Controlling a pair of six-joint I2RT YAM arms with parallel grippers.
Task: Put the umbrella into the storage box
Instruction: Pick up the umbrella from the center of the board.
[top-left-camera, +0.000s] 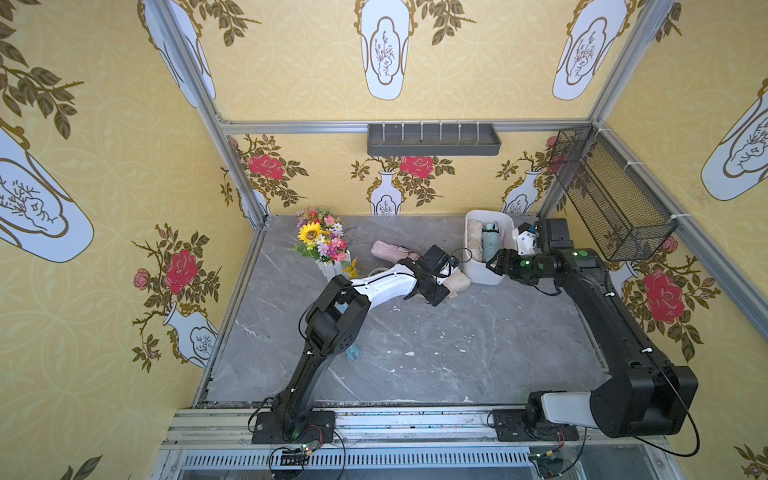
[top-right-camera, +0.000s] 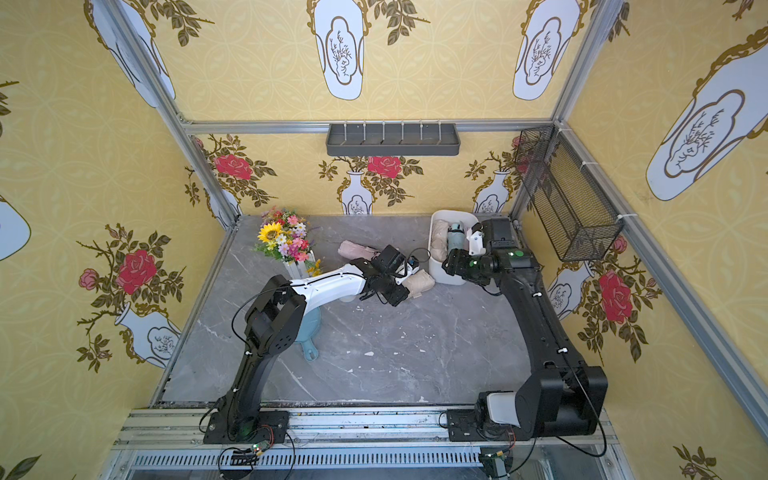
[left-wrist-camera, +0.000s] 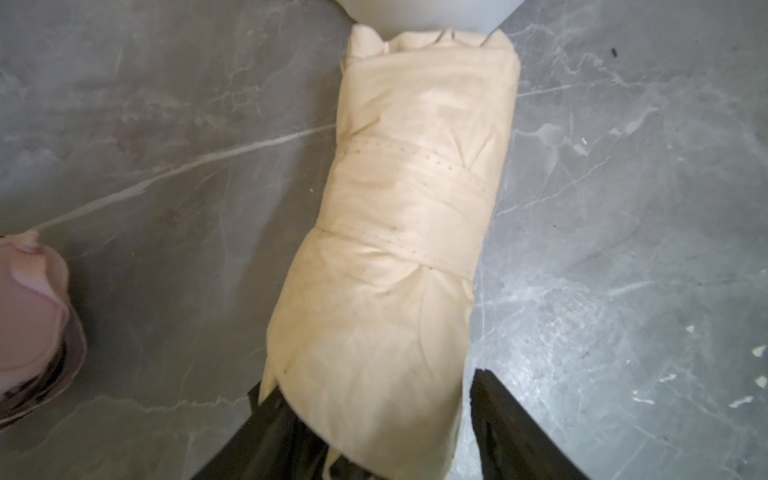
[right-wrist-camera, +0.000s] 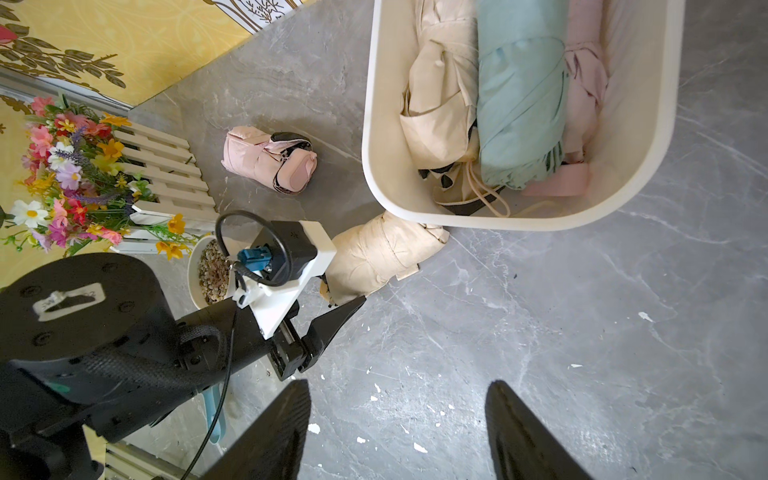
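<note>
Grey marble tabletop (top-left-camera: 457, 353). Centre frame, the left gripper (left-wrist-camera: 368, 382) straddles the beige umbrella (top-left-camera: 457, 282); clamped or not, I cannot tell. Its far end touches the storage box (top-left-camera: 478, 272), upper right, beside the right gripper (right-wrist-camera: 398, 384), spread empty.

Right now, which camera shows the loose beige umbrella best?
Left wrist: the beige umbrella fills it, strap clear. Both top views show it small, partly under the left arm. Right wrist shows it smaller, by the box.
</note>
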